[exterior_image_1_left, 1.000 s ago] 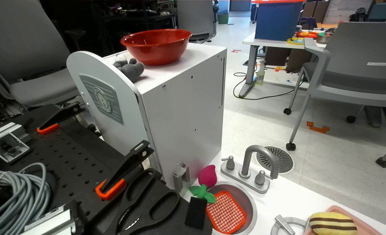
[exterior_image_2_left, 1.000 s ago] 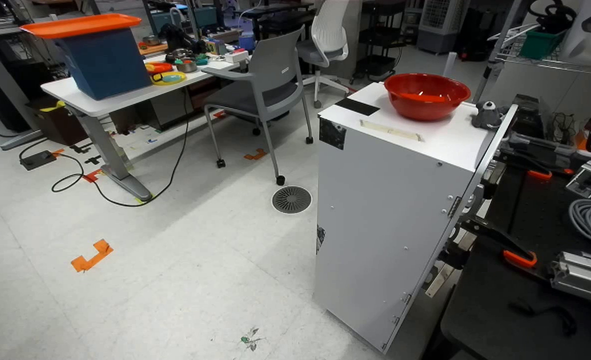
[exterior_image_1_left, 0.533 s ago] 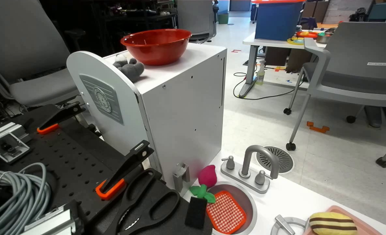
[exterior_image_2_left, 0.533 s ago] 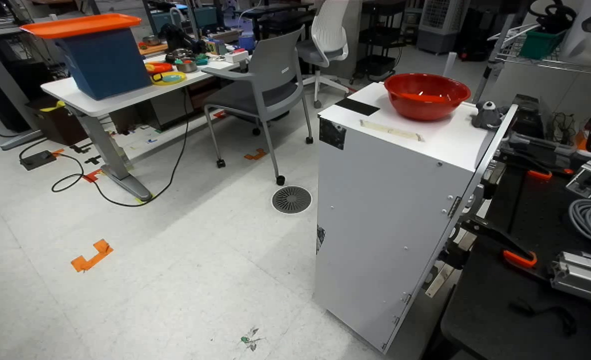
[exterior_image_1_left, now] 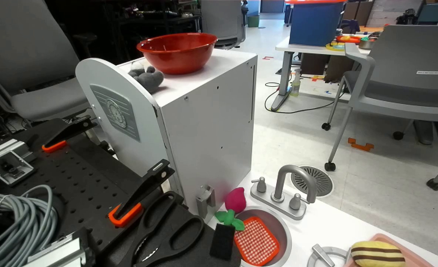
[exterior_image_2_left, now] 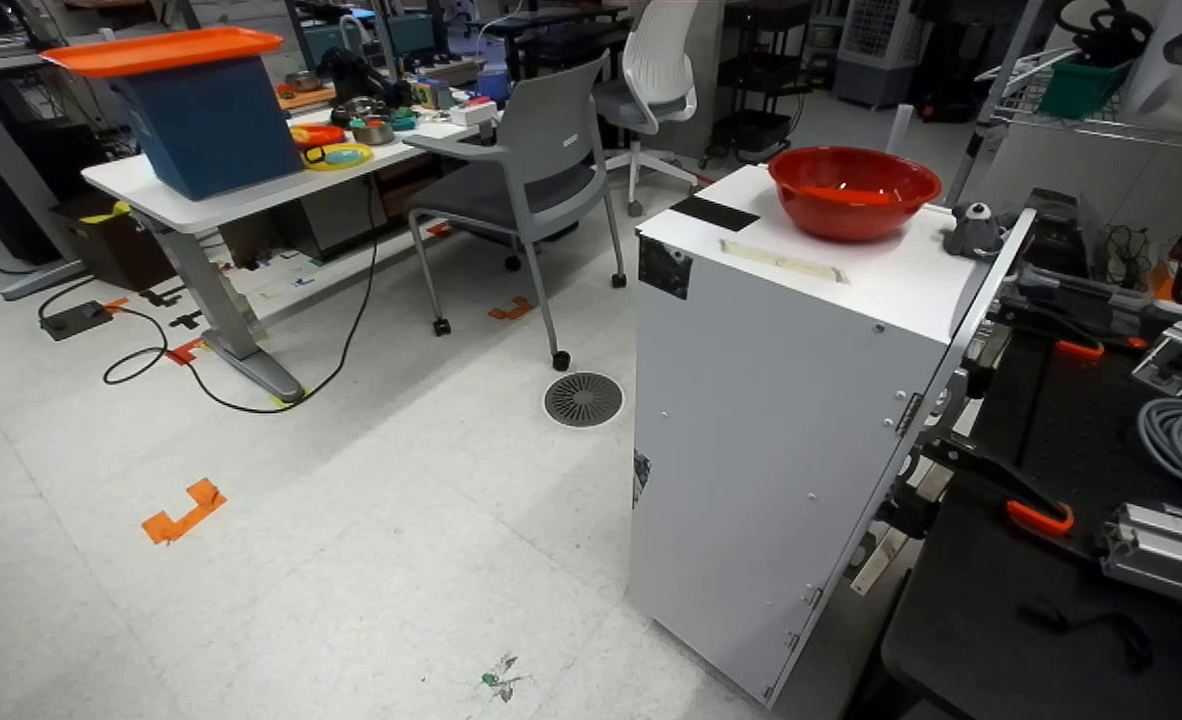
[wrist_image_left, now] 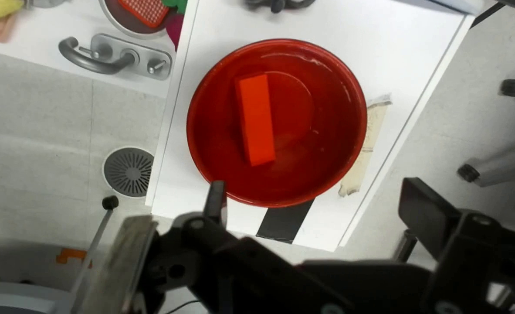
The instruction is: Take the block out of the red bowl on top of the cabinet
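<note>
The block (wrist_image_left: pixel 257 120), an orange-red bar, lies inside the red bowl (wrist_image_left: pixel 327 174), left of its middle in the wrist view. The bowl stands on top of the white cabinet (wrist_image_left: pixel 397 48) and shows in both exterior views (exterior_image_1_left: pixel 182 59) (exterior_image_2_left: pixel 851 222), as does the cabinet (exterior_image_1_left: pixel 211 129) (exterior_image_2_left: pixel 751 430). The bowl's wall hides the block in an exterior view. My gripper (wrist_image_left: pixel 312 183) is open and empty, its fingers wide apart at the bottom of the wrist view. One finger (wrist_image_left: pixel 216 200) overlaps the bowl's near rim in the picture. No exterior view shows the gripper.
A grey plush toy (exterior_image_1_left: pixel 148 78) sits on the cabinet beside the bowl, by the rounded door (exterior_image_1_left: pixel 111 107) that rises above the top. A toy sink with a faucet (exterior_image_1_left: pixel 297 181) stands low beside the cabinet. A black table with clamps (exterior_image_1_left: pixel 126 215) is at the door side.
</note>
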